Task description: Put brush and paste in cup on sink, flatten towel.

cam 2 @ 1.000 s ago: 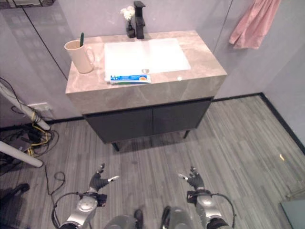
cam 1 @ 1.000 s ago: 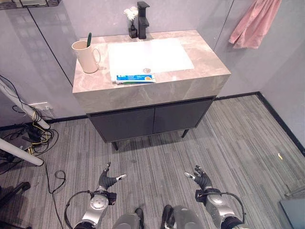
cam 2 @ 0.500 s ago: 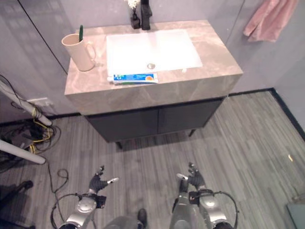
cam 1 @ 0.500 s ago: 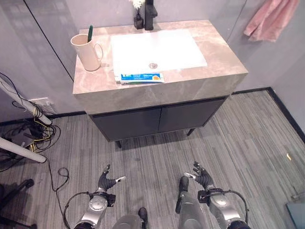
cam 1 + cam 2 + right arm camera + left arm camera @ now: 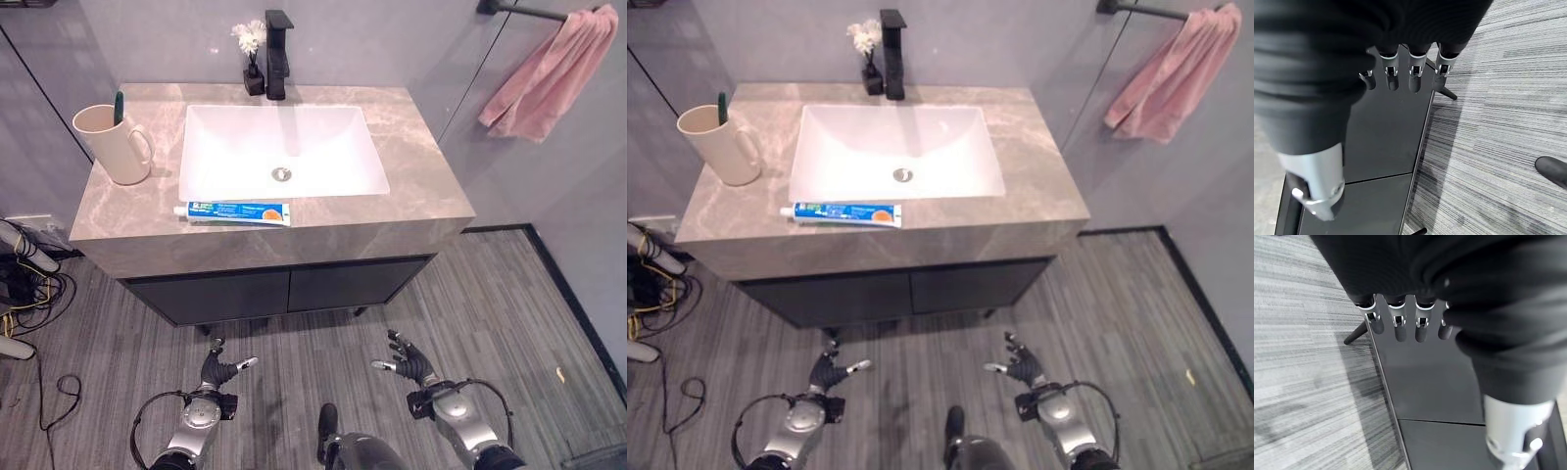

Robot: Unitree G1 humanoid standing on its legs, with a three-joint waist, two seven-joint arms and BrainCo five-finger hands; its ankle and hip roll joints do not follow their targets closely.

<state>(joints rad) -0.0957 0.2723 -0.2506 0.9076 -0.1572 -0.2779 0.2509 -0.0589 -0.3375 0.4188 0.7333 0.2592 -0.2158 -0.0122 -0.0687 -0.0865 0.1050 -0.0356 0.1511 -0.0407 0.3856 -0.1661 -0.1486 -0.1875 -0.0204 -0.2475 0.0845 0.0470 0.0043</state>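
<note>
Sink counter point(image 5: 421, 186) fills the upper centre, pink towel point(image 5: 546, 75) bunched upper right, cup point(image 5: 110, 145) with brush point(image 5: 119, 106) upper left, paste point(image 5: 239, 211) on front edge; left hand point(image 5: 217, 372) and right hand point(image 5: 411, 362) low, spread, empty, so approach squarely, reach paste first.

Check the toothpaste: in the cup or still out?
Out. The toothpaste lies flat on the counter's front edge, apart from the cup.

A black faucet point(image 5: 278, 54) stands beside a small flower vase point(image 5: 252, 70).
</note>
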